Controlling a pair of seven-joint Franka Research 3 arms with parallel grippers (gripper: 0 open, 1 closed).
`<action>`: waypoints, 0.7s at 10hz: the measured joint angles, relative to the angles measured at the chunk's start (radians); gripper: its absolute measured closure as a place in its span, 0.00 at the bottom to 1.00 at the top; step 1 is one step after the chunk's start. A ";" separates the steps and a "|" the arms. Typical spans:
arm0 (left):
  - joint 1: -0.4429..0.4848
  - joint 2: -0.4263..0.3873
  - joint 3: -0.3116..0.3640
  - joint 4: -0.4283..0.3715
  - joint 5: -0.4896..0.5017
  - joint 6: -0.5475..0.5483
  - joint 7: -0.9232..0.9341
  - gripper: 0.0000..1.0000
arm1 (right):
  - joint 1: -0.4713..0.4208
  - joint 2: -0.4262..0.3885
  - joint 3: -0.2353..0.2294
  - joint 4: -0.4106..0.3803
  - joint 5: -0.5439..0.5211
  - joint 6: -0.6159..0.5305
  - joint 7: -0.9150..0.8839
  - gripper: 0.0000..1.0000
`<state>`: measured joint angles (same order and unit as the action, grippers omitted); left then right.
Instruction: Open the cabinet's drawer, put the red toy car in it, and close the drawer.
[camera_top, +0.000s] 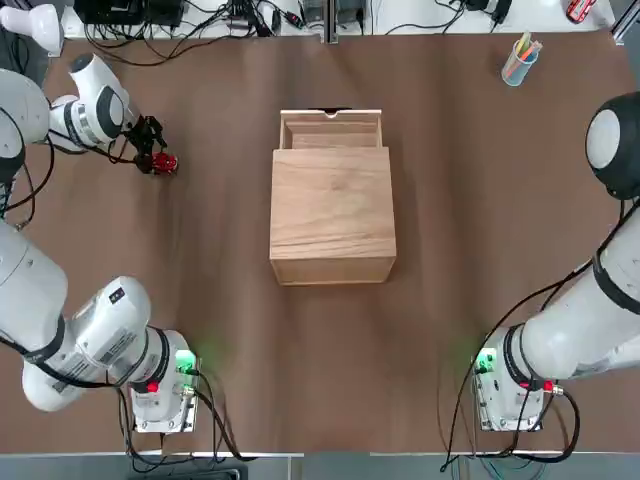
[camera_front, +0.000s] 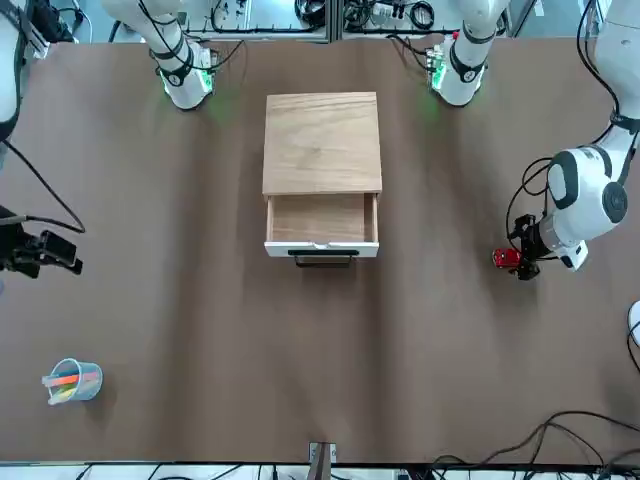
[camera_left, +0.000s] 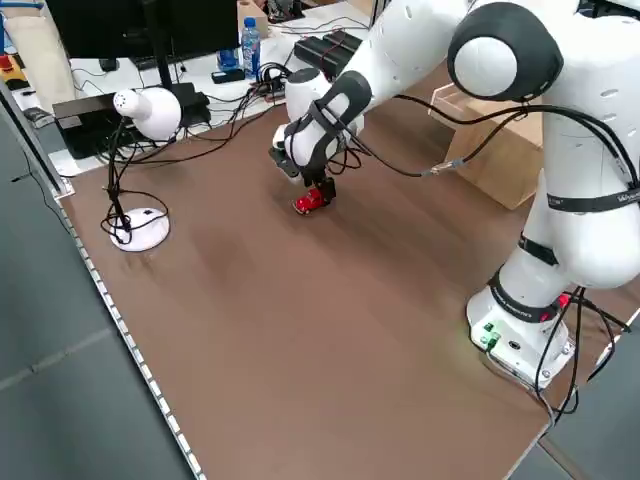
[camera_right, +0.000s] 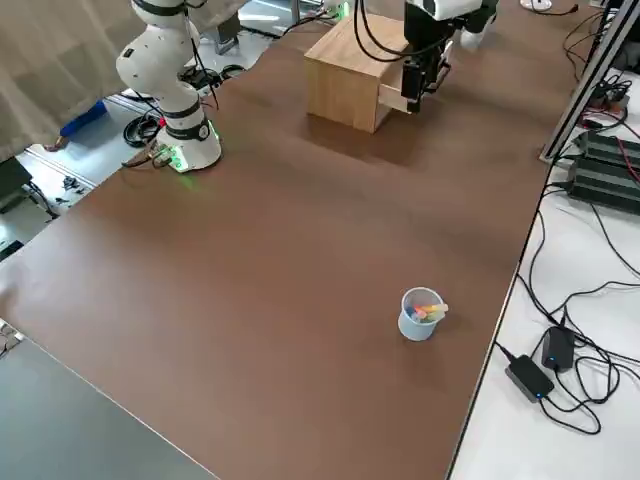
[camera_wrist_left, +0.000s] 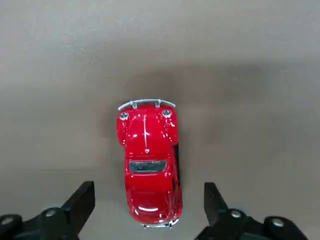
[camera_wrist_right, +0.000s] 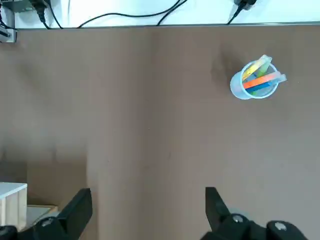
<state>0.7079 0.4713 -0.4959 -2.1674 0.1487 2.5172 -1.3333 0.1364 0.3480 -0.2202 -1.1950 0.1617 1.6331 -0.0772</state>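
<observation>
The left gripper hangs low over the table with its fingers spread wide and holding nothing. The red car sits on the table between them, its tail end level with the fingertips and its nose reaching out beyond them. Neither finger touches it; there is clear gap on each side. The car's long axis runs straight out from the gripper, across the line the fingers would close along, so a squeeze would meet the car's two flanks. That, I judge, is the relation the grasp turns on: the gripper seems to need only to drop a little and close.

Taking the cabinet as landmark, the car lies well off to the robot's left of it and slightly toward the far side, about level with the drawer. The drawer stands pulled out from the cabinet's far face, its tray bare and its dark handle on the outer edge. The left arm is plainly the nearer one to the car.

The right gripper hovers open and empty, to the robot's right of the drawer front. A cup of pens stands farther off on the cabinet's right.
</observation>
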 joint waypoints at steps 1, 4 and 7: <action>0.000 0.001 0.000 0.000 0.000 0.003 0.000 0.09 | -0.007 -0.039 0.001 -0.037 -0.001 0.027 0.005 0.00; 0.000 0.001 0.001 0.000 0.000 0.005 0.000 0.46 | -0.066 -0.189 0.023 -0.184 -0.002 0.100 -0.016 0.00; 0.001 0.000 0.006 0.001 0.001 0.010 -0.001 0.53 | -0.105 -0.286 0.119 -0.318 -0.046 0.111 -0.025 0.01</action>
<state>0.7086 0.4716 -0.4903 -2.1667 0.1498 2.5268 -1.3346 0.0310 0.0620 -0.1011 -1.5134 0.1153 1.7438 -0.1027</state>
